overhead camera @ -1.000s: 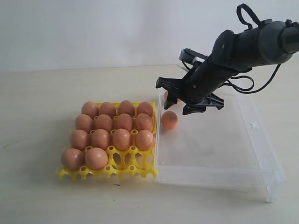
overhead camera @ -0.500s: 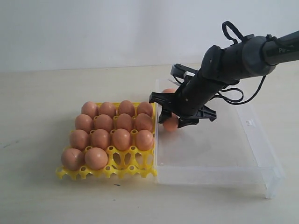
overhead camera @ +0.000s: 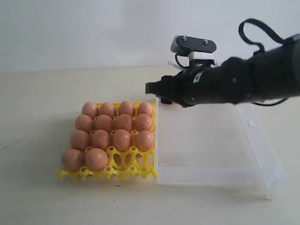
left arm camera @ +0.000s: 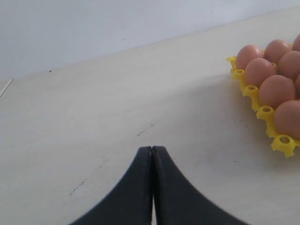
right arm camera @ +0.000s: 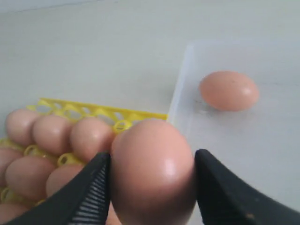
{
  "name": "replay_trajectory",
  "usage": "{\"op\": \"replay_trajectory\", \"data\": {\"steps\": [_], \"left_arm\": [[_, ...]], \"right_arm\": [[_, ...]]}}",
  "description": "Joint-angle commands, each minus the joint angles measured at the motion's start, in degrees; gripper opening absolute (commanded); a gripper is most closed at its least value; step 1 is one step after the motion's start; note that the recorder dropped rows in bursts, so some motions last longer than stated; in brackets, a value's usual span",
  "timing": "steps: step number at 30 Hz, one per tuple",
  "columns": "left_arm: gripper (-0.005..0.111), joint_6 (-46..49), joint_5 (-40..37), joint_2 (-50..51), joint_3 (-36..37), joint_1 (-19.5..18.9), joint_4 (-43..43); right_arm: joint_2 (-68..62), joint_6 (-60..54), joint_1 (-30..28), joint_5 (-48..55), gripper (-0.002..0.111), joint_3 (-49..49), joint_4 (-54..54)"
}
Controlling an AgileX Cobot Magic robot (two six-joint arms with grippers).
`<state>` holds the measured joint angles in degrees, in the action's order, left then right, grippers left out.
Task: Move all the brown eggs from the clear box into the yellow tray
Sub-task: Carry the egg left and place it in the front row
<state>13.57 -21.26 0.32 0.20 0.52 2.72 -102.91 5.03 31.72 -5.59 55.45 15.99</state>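
While the right hand (right arm camera: pixel 154 187) hovered over the clear box (overhead camera: pixel 220 176) at its corner beside the yellow tray (overhead camera: pixel 108 174), its fingers were clamped on one brown egg (right arm camera: pixel 150 154), whose long axis seemingly ran along them. A second brown egg (right arm camera: pixel 228 90) lay on the box floor. The tray's two empty cups (overhead camera: pixel 131 161), in the row nearest the exterior camera, lay left of and nearer than that hand. The left hand (left arm camera: pixel 152 187), pinched together and empty, hung over bare tabletop (overhead camera: pixel 37 117), farther off.
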Motion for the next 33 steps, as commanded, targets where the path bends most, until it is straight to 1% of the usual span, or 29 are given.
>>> {"op": "replay_trajectory", "data": {"steps": [1,2,4,6,8,10,11,13,16,19,21,22,23,24,25,26,28,33], "left_arm": [[0.0,0.0,0.5,-0.3,-0.2,0.1,0.1],[0.0,0.0,0.5,-0.3,-0.2,0.1,0.1],[0.0,0.0,0.5,-0.3,-0.2,0.1,0.1],[0.0,0.0,0.5,-0.3,-0.2,0.1,0.1],[0.0,0.0,0.5,-0.3,-0.2,0.1,0.1],[0.0,0.0,0.5,-0.3,-0.2,0.1,0.1],[0.0,0.0,0.5,-0.3,-0.2,0.1,0.1],[0.0,0.0,0.5,-0.3,-0.2,0.1,0.1],[0.0,0.0,0.5,-0.3,-0.2,0.1,0.1],[0.0,0.0,0.5,-0.3,-0.2,0.1,0.1],[0.0,0.0,0.5,-0.3,-0.2,0.1,0.1],[0.0,0.0,0.5,-0.3,-0.2,0.1,0.1],[0.0,0.0,0.5,-0.3,-0.2,0.1,0.1],[0.0,0.0,0.5,-0.3,-0.2,0.1,0.1],[0.0,0.0,0.5,-0.3,-0.2,0.1,0.1],[0.0,0.0,0.5,-0.3,-0.2,0.1,0.1],[0.0,0.0,0.5,-0.3,-0.2,0.1,0.1],[0.0,0.0,0.5,-0.3,-0.2,0.1,0.1]], "right_arm": [[2.1,6.2,5.4,-14.4,0.0,-8.8,-14.7],[2.1,8.9,6.6,-17.2,0.0,-10.2,-19.5],[2.1,12.3,8.6,-22.1,0.0,-12.4,-25.7],[2.1,13.1,10.0,-25.7,0.0,-14.0,-26.1],[1.3,13.0,10.3,-26.8,0.0,-14.5,-26.5],[-0.1,13.3,10.3,-27.5,0.0,-14.5,-29.4],[-1.4,15.2,10.3,-29.0,0.0,-14.5,-32.5],[-3.2,18.2,10.3,-31.4,0.0,-14.5,-34.3],[-5.6,18.6,10.3,-31.8,0.0,-14.5,-34.3],[-7.9,22.4,10.3,-32.4,0.0,-14.5,-36.9],[-8.2,24.6,10.3,-32.8,0.005,-14.5,-37.9],[-8.2,25.1,10.3,-33.1,0.013,-14.5,-38.0],[-8.2,25.1,10.3,-33.1,0.019,-14.5,-38.0],[-8.2,25.1,10.3,-33.2,0.03,-14.5,-38.0],[-8.2,25.1,10.3,-33.2,0.038,-14.5,-37.8],[-8.2,25.1,10.3,-33.2,0.051,-14.5,-37.8],[-8.2,25.1,10.3,-33.1,0.06,-14.5,-37.5],[-8.1,25.0,10.3,-33.2,0.06,-14.5,-37.4]]}}
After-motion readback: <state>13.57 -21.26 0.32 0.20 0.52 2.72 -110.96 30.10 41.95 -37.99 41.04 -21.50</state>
